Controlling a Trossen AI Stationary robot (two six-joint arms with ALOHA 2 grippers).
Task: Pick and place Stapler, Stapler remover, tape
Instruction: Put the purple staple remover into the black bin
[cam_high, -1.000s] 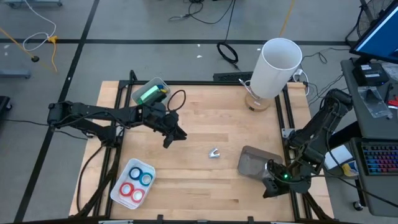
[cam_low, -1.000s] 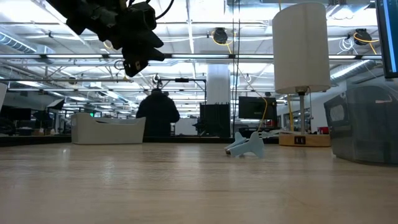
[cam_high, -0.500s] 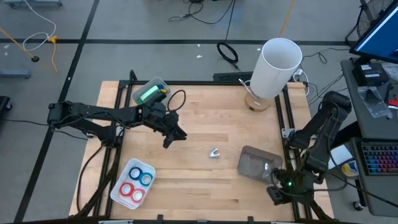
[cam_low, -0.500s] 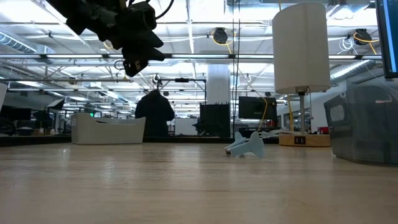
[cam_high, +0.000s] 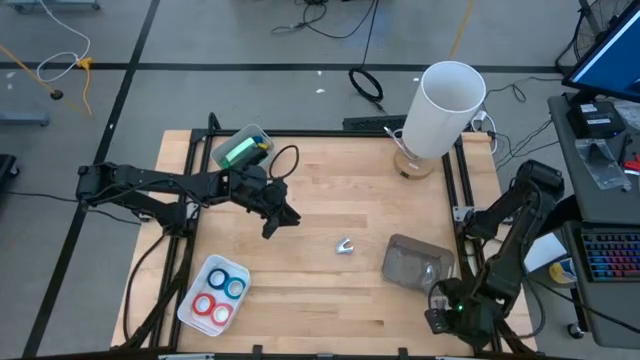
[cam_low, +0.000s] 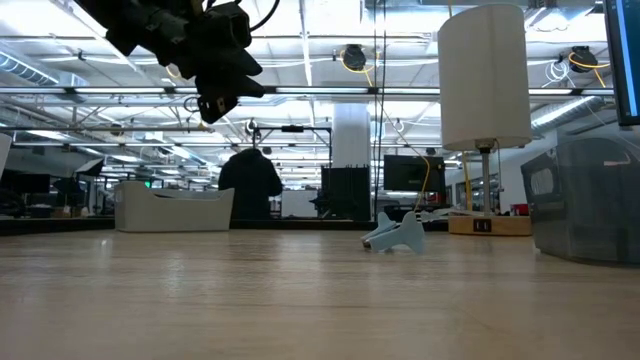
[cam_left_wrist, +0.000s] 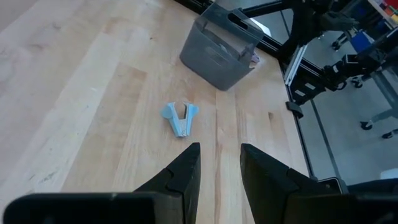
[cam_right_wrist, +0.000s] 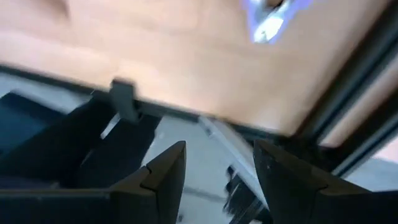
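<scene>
The pale blue staple remover (cam_high: 344, 246) lies on the wood near the table's middle, also seen in the left wrist view (cam_left_wrist: 180, 118) and the low view (cam_low: 395, 235). Two blue and two red tape rolls (cam_high: 217, 295) lie in a white tray by the near left corner. A green object (cam_high: 240, 150) sits in a clear tub at the far left. My left gripper (cam_high: 275, 217) hovers open above the table, left of the remover (cam_left_wrist: 217, 165). My right gripper (cam_high: 440, 318) is open above the table's near right part (cam_right_wrist: 217, 165).
A grey translucent bin (cam_high: 418, 262) stands right of the remover, also in the left wrist view (cam_left_wrist: 221, 50). A tall white cylinder (cam_high: 450, 105) stands on a wooden base at the far right corner. Black frame rails run along the table's edges. A person stands far behind the table (cam_low: 252, 180).
My right gripper has moved toward the table's near edge and ended up just inside the near right corner, beside the grey bin. The staple remover, the tape rolls and the bin have stayed where they were.
</scene>
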